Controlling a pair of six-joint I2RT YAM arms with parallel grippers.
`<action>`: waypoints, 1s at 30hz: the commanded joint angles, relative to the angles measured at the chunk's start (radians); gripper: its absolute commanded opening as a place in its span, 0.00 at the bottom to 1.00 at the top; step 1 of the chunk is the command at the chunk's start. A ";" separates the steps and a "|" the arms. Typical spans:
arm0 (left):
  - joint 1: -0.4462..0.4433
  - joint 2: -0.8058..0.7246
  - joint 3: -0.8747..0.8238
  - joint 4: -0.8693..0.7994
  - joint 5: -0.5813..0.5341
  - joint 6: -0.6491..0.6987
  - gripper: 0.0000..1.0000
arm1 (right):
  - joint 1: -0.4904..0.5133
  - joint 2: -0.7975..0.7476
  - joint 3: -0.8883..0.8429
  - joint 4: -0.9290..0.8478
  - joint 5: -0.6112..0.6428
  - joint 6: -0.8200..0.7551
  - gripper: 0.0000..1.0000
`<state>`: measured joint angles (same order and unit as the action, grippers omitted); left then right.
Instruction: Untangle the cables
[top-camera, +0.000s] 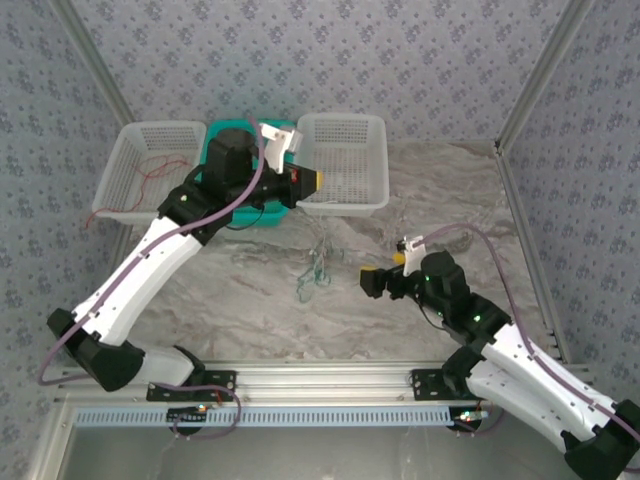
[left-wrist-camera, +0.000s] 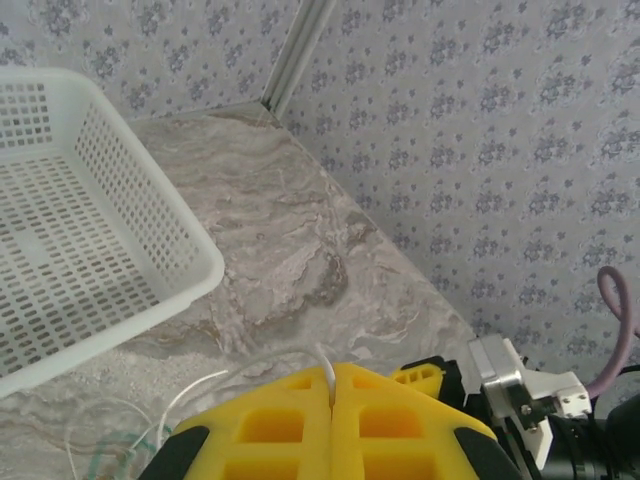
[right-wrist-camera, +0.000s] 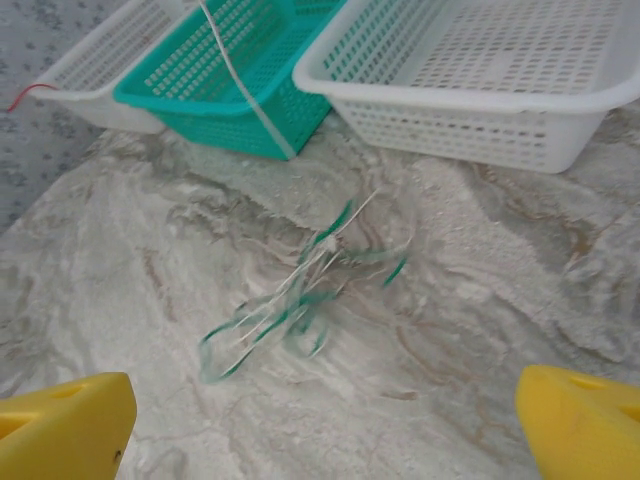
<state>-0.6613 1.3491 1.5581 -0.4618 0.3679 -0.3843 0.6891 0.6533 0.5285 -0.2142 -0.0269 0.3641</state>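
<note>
Up close, left pincer pinches whitish cable; overhead, red cable basketed.

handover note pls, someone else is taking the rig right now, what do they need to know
Left end effector: shut on a white cable, raised by the teal basket; the strand runs down into the tangle.
Right end effector: open, holding nothing, beside the tangle.
Things: green and white tangle on the table; red cable in the left white basket, one end over its rim.
Done: red cable looks separated.
Left: pull the white cable free, then sort the green ones.
</note>
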 joint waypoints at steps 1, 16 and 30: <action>-0.002 -0.067 0.002 0.086 0.000 -0.001 0.00 | 0.007 0.024 -0.032 0.060 -0.113 0.067 1.00; -0.009 -0.137 -0.079 0.166 0.090 -0.088 0.00 | 0.072 0.758 0.078 0.642 0.045 0.112 1.00; 0.002 -0.186 0.049 -0.060 -0.145 -0.003 0.00 | 0.107 1.117 0.143 0.970 0.192 0.154 0.00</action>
<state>-0.6640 1.2007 1.5242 -0.4297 0.3546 -0.4534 0.8059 1.7927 0.6914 0.7025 0.1616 0.5175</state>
